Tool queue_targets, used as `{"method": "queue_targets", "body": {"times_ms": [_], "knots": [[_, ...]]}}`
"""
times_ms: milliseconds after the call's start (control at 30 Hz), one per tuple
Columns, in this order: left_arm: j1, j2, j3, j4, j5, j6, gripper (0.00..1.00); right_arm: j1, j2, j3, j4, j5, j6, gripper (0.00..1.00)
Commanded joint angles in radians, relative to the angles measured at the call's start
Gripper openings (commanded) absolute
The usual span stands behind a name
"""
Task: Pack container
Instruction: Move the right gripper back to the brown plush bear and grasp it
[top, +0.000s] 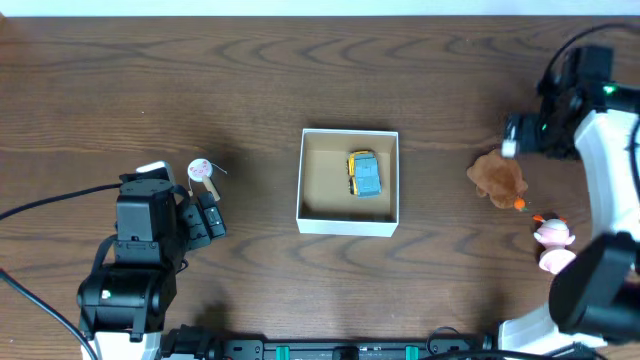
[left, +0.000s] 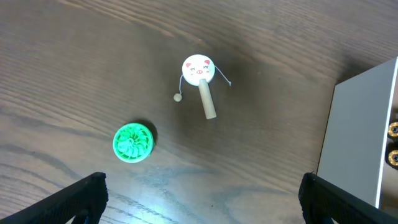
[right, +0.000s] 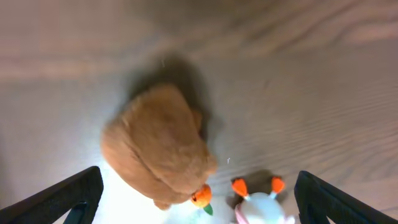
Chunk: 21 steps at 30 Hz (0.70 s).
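Observation:
The container (top: 347, 225), a square shallow box with white walls and a brown inside, sits mid-table; its wall shows in the left wrist view (left: 357, 130). A blue and yellow toy car (top: 364, 174) lies inside it. My left gripper (top: 205, 218) (left: 201, 199) is open and empty, left of the box. Ahead of it lie a pig-face rattle drum (top: 201, 170) (left: 199, 70) and a green round toy (left: 133, 142). My right gripper (top: 520, 140) (right: 199, 199) is open and empty above a brown plush toy (top: 498, 177) (right: 158, 146).
A pink and white toy with orange ears (top: 553, 235) (right: 261, 202) lies next to the brown plush at the right. A small orange piece with a green tip (right: 201, 196) sits at the plush's edge. The table is dark wood.

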Motion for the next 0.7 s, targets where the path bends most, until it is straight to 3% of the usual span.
{"method": "queue_targets", "body": {"times_ms": [0,200,233,333,433,467,667], "knots": [[0.004,0.001,0.018,-0.002,-0.002,-0.006,0.98,0.010,0.048,-0.055,0.036,-0.046,-0.090,0.99],[0.004,0.001,0.018,-0.003,-0.002,-0.006,0.98,0.037,0.144,-0.096,0.085,-0.074,-0.089,0.96],[0.004,0.001,0.018,-0.003,-0.002,-0.006,0.98,0.042,0.156,-0.096,0.086,-0.073,-0.089,0.87],[0.004,0.001,0.018,-0.003,-0.002,-0.006,0.98,0.051,0.159,-0.095,0.090,-0.073,-0.089,0.41],[0.004,0.001,0.018,-0.003,-0.002,-0.006,0.98,0.052,0.141,-0.088,0.087,-0.073,-0.085,0.06],[0.004,0.001,0.018,-0.003,-0.002,-0.006,0.98,0.053,0.132,-0.083,0.083,-0.073,-0.076,0.01],[0.004,0.001,0.018,-0.003,-0.002,-0.006,0.98,0.069,0.026,-0.032,0.045,-0.072,-0.056,0.01]]}}
